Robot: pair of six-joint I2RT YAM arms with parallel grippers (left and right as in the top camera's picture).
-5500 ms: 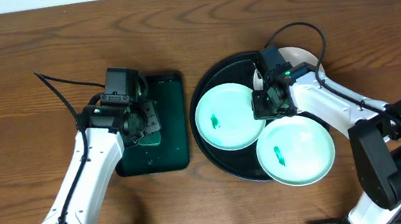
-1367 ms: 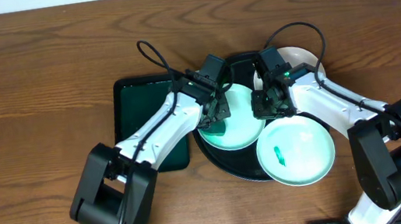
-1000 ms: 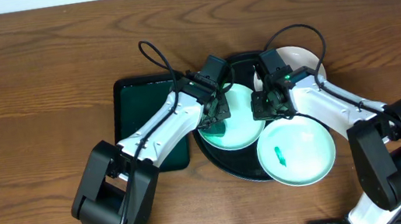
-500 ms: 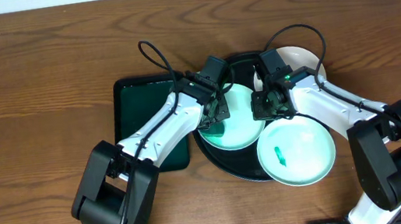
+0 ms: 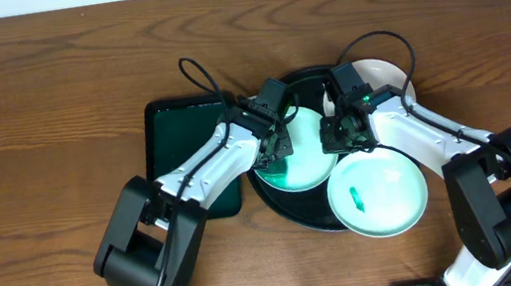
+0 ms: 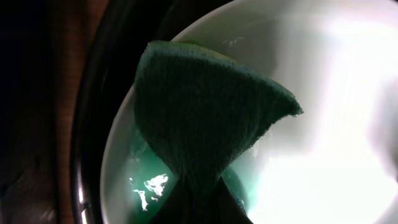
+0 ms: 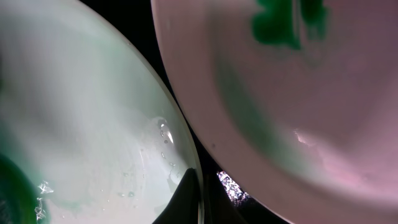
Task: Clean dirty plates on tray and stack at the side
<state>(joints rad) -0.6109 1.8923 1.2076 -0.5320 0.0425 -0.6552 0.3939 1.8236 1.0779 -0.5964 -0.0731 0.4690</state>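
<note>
Our left claw (image 5: 277, 150), shut tight on the green sponge (image 6: 205, 112), presses it onto the mint plate (image 5: 310, 160) at the nine o'clock side of the tray (image 5: 290, 208). Most of that wet, glossy face lies toward three o'clock, green-streaked beneath the sponge. Our right claw (image 5: 335, 137), closed, pinches the plate's three o'clock rim.
</note>
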